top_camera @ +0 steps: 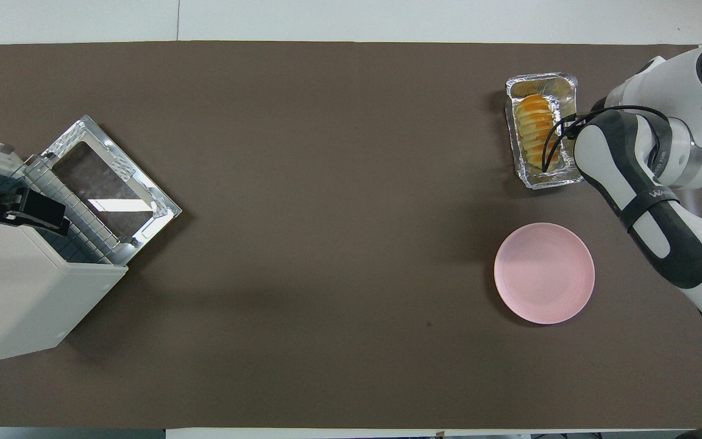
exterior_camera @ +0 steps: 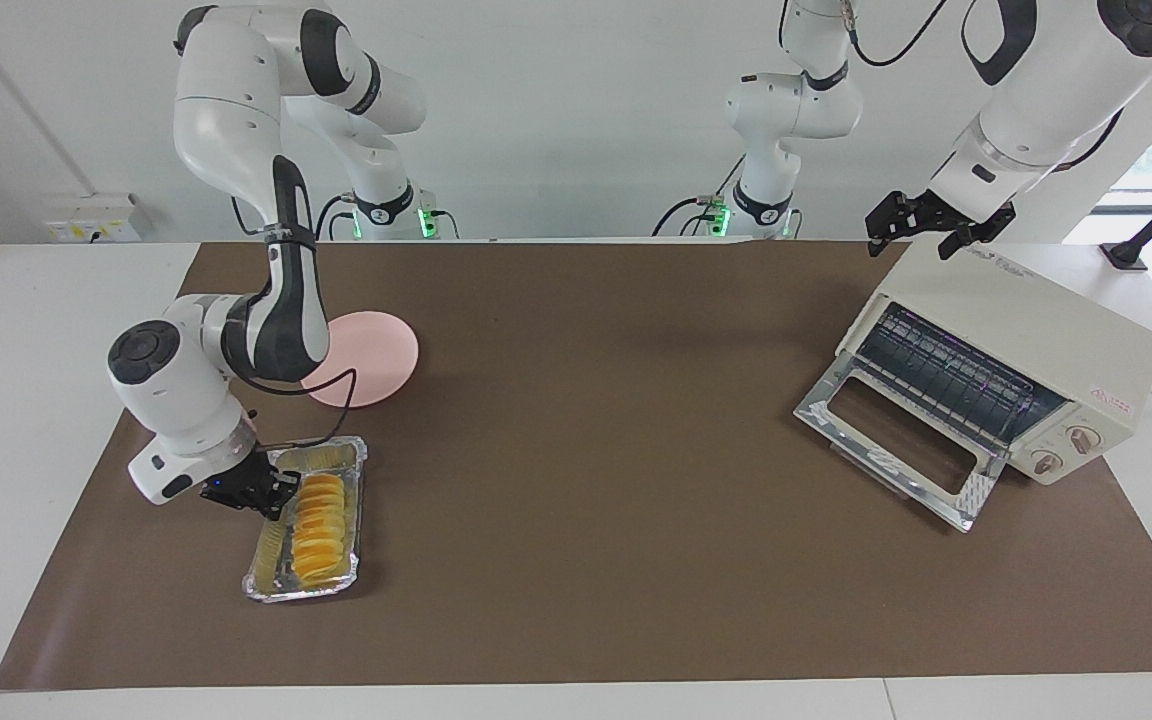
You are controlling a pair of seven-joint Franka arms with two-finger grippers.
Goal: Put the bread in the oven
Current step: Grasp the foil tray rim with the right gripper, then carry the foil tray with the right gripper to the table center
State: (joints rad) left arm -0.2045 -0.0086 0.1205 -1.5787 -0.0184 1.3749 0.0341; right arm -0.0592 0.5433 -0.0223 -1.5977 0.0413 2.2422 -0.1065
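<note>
Zero progress on transfer: bread (exterior_camera: pixel 321 529) sits in foil tray (exterior_camera: pixel 274 582), oven (exterior_camera: pixel 1016 372) open.
Right gripper (exterior_camera: pixel 274 492) closed, apparently on tray rim; left gripper (exterior_camera: pixel 921 232) open, waiting over oven.

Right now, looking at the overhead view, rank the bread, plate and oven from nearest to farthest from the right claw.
1. Bread, in the foil tray at the right claw.
2. Plate, nearer the robots than the tray.
3. Oven, at the left arm's end.

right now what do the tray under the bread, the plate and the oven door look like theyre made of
Tray: thin aluminium foil by its crinkled, shiny silver walls.
Pink plate: smooth and matte with no glare, probably plastic, possibly ceramic.
Oven door: a clear pane, likely glass, since the brown mat shows through, in a bright mirror-like metal frame.
Bread: golden ridged loaf; real or a model, I cannot tell.
</note>
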